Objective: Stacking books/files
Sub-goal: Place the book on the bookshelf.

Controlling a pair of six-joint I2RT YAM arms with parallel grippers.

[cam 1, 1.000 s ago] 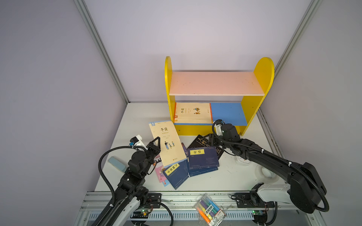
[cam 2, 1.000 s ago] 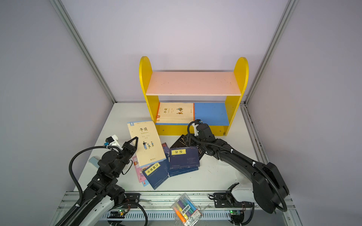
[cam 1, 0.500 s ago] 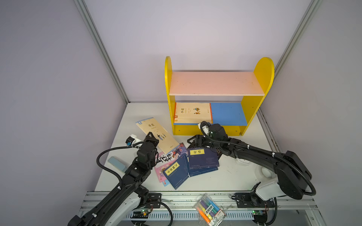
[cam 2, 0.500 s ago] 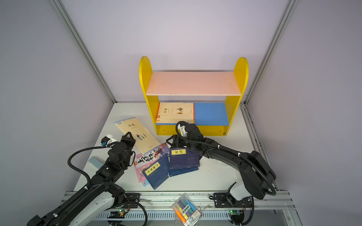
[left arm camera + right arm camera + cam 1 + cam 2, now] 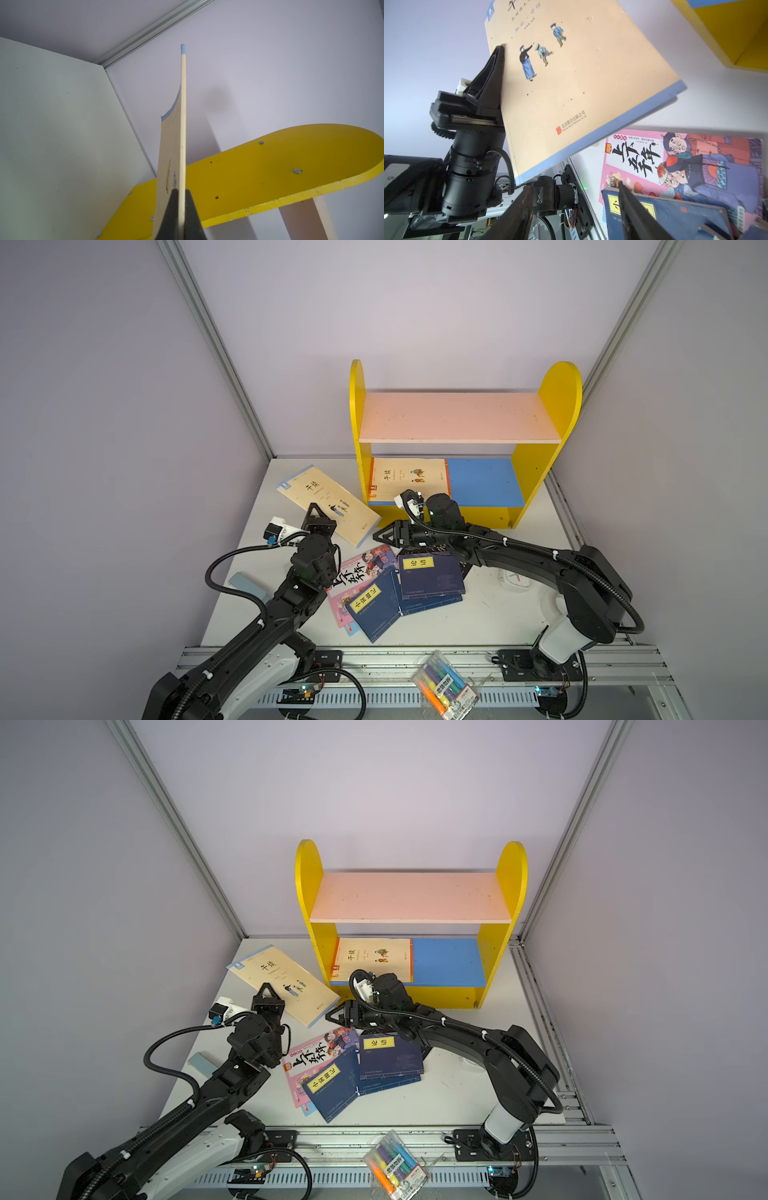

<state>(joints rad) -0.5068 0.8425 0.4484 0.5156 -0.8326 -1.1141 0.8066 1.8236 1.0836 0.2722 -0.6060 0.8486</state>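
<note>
White table (image 5: pixel 478 614), front: navy books (image 5: pixel 430 578) and pink book (image 5: pixel 361 568) lie overlapped, unstacked. Behind them right gripper (image 5: pixel 376 536), jaws parted and empty, has swung from shelf (image 5: pixel 457 416) toward cream book (image 5: pixel 332 506) (handover likely). Further back left gripper (image 5: pixel 313 509) clamps it, carried off pile, now tilted beside shelf; second cream book (image 5: pixel 409 479) already on lower board.

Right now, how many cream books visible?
2. One cream book is clamped in the left end effector; the second cream book lies on the lower board of the yellow shelf. Others may hide beneath it.
</note>
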